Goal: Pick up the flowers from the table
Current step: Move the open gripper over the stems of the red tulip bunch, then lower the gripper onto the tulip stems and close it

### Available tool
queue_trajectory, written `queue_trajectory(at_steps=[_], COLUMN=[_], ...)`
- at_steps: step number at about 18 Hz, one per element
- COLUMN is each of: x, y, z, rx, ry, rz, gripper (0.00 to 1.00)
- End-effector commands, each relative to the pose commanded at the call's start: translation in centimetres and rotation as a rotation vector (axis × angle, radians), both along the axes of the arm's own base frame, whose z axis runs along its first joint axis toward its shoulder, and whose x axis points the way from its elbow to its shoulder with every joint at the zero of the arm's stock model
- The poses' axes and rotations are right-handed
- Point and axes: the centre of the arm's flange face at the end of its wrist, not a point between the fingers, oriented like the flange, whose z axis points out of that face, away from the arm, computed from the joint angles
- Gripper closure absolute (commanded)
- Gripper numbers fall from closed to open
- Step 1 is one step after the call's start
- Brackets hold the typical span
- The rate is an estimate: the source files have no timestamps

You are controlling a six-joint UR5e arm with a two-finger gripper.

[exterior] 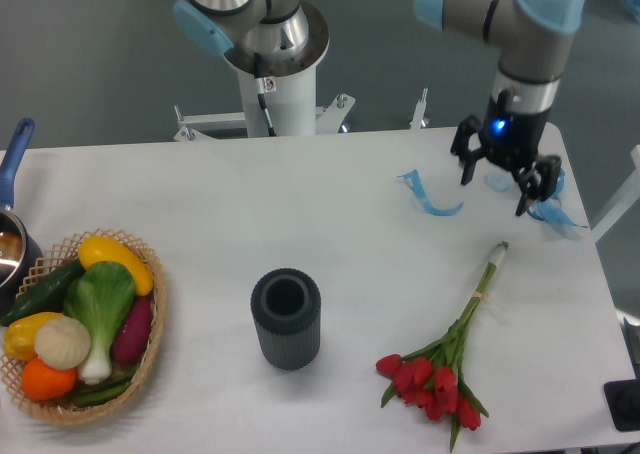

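Note:
The flowers [440,364], a bunch of red tulips with long green stems tied midway, lie on the white table [330,234] at the front right, heads toward the front and stem ends pointing to the back right. My gripper [495,189] hangs open and empty above the table's back right part, beyond the stem ends and clear of them.
Blue ribbon scraps lie at the back right, one [428,196] left of the gripper and one [552,212] right of it. A dark grey ribbed cylinder vase [286,319] stands mid-front. A wicker basket of vegetables [80,324] sits front left, with a blue-handled pan [12,224] behind it.

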Motion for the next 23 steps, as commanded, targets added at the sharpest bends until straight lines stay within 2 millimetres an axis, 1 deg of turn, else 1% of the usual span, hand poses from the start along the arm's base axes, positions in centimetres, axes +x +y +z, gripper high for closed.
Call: queue_trajectory(at_steps=[1, 3, 4, 7, 10, 11, 12, 15, 17, 18, 20, 23], x=[-0.5, -0.9, -0.8, -1.5, -1.9, -2.1, -2.5, -4.3, -4.6, -4.6, -4.6, -3.8], y=[1.2, 3.1, 3.9, 5.3, 5.7, 5.8, 6.0, 6.9, 8.0, 8.1, 8.1, 8.1], z=[-0.9, -1.3, -2.0, -4.5, -5.9, -6.0, -5.7, -6.9, -7.3, -7.9, -8.4, -9.3], rx=[0.002, 0.01, 0.007, 0.01, 0.013, 0.015, 0.019, 0.028, 0.04, 0.037, 0.034, 0.029], ry=[-0.011, -0.019, -0.031, -0.026, -0.022, -0.017, -0.009, -0.01, 0.01, 0.006, -0.001, -0.01], rz=[0.026, 0.079, 0.086, 0.075, 0.076, 0.078, 0.079, 0.127, 0.126, 0.127, 0.127, 0.121], gripper=[0.0, 0.0, 0.0, 0.0, 0.0, 0.0, 0.0, 0.0, 0.0, 0.0, 0.0, 0.0])
